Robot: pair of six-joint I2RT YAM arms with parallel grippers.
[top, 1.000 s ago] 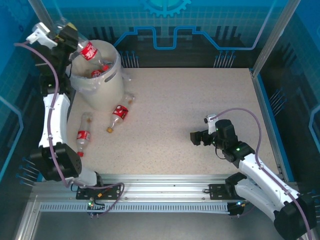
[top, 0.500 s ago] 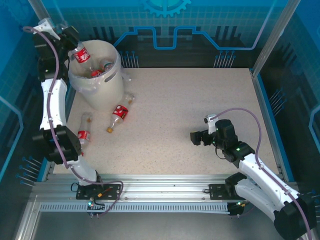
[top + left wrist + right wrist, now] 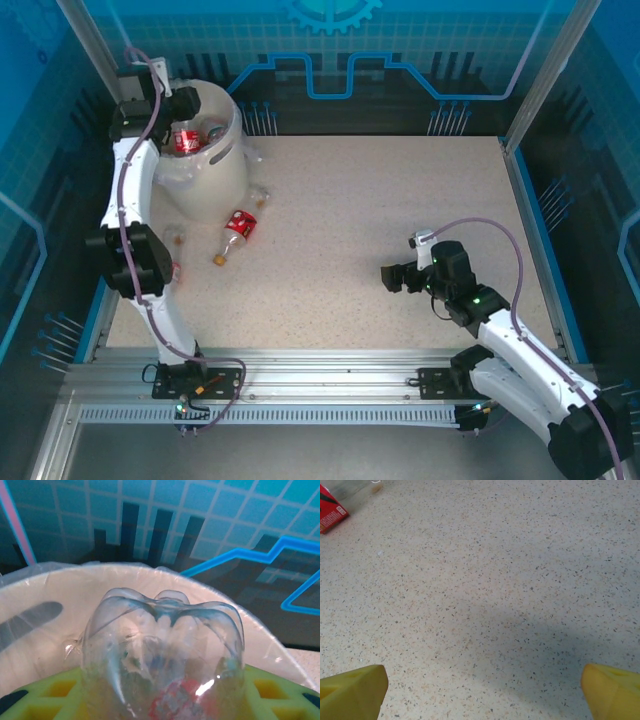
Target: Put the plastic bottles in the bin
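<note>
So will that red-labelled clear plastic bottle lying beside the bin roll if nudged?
Probably: the red-labelled clear plastic bottle lies on its side on the smooth speckled table, so it may roll. Its clear plastic body suggests it is light and squashy.

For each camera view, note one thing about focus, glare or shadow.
Left wrist view: the clear bottle is so near the lens that it looks soft, with a small white glint low on it. Right wrist view: a broad soft shadow crosses the table; the yellow fingertips are blurred. Top external view: evenly lit and sharp.
</note>
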